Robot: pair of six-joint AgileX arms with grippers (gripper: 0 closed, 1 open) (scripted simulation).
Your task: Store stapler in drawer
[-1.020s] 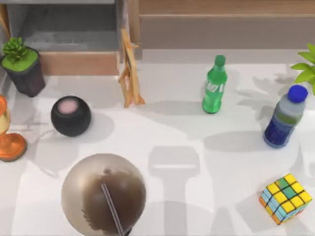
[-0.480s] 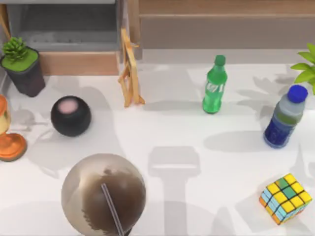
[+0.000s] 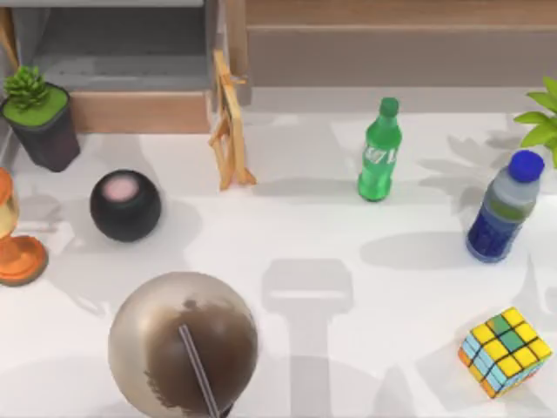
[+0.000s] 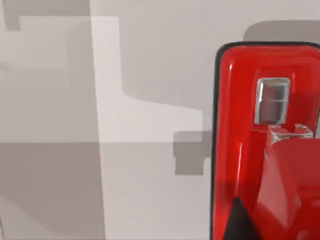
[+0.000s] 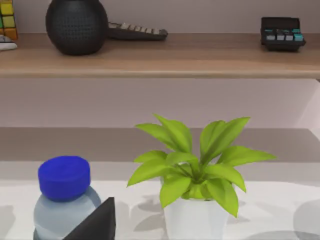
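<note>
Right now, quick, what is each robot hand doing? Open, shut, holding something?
Left tool: cannot be told; the red stapler sits right up close in the left wrist view.
Right tool: cannot be told; its wrist view looks past a blue-capped bottle and a leafy plant.

Two bottles: green (image 3: 379,150), blue-capped (image 3: 503,207). Two potted plants (image 3: 35,115) (image 5: 194,170). One stapler (image 4: 265,145). One drawer (image 3: 122,65).

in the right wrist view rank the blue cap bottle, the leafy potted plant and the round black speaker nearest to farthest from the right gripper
Measured from the right gripper in the right wrist view:
1. blue-capped bottle: on the table, right next to the gripper.
2. potted plant: farther back on the table.
3. black speaker: up on the wooden shelf by the back wall.
</note>
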